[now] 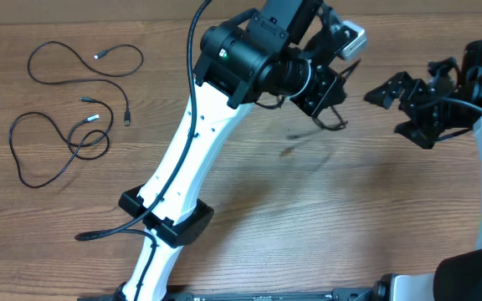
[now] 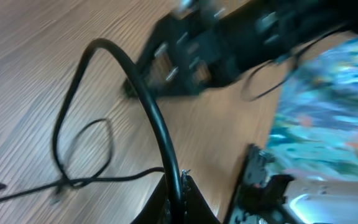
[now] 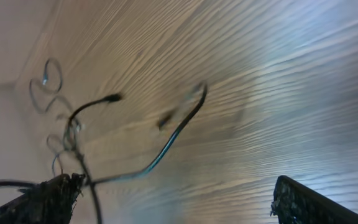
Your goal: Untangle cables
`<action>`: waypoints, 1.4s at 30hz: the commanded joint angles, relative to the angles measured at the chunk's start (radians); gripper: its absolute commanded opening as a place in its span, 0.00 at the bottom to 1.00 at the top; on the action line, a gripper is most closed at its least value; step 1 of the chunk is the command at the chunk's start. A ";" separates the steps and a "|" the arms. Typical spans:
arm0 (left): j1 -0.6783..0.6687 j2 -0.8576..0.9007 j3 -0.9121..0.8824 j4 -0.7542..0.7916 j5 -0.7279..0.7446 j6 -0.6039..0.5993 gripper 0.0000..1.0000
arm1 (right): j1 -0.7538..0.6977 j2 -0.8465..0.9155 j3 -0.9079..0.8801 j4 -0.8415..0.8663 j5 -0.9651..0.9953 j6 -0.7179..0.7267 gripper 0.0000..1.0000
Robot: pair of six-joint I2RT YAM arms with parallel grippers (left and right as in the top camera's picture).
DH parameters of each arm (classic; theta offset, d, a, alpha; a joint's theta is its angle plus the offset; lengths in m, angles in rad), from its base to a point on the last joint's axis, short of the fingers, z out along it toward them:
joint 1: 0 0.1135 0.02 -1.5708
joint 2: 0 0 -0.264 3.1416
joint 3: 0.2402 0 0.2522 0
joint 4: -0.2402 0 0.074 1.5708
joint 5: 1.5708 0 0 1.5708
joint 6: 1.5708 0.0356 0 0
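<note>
Left gripper [image 1: 329, 104] is raised over the far middle of the table [image 1: 308, 209], jaws pressed fully together. In the left wrist view its fingers [image 2: 188, 202] pinch a held cable [image 2: 148, 106], which leaves the tips, arcs up and away, then drops into a loose loop with a thinner strand crossing it. A small plug end shows at the left edge of that view, too blurred to say whether it touches the wood. From overhead only a short thin loop of this cable is seen hanging just below the fingertips, with a faint shadow on the wood beneath. Right gripper [image 1: 385, 90] is to the right of the left one at about the same depth, apart from it, and points toward it. Its jaws are spread as wide as they go and have hold of nothing. In the right wrist view one finger [image 3: 55, 196] sits at the lower left corner and the other at the lower right, with bare wood between and the held cable blurred in mid-frame beyond them. Remaining cables [image 1: 89, 117] lie flat on the far left of the table, well apart from both grippers. They form two open loops, one nearer the back edge and one in front of it, with silver-tipped plugs lying between them. Whether the two loops cross cannot be told. Left arm [image 1: 182, 159] spans from the near left edge to the far middle.
</note>
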 commanded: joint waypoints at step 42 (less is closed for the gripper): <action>0.180 -0.002 0.011 -0.153 0.016 -0.187 0.04 | -0.019 0.002 -0.002 0.107 0.552 0.206 1.00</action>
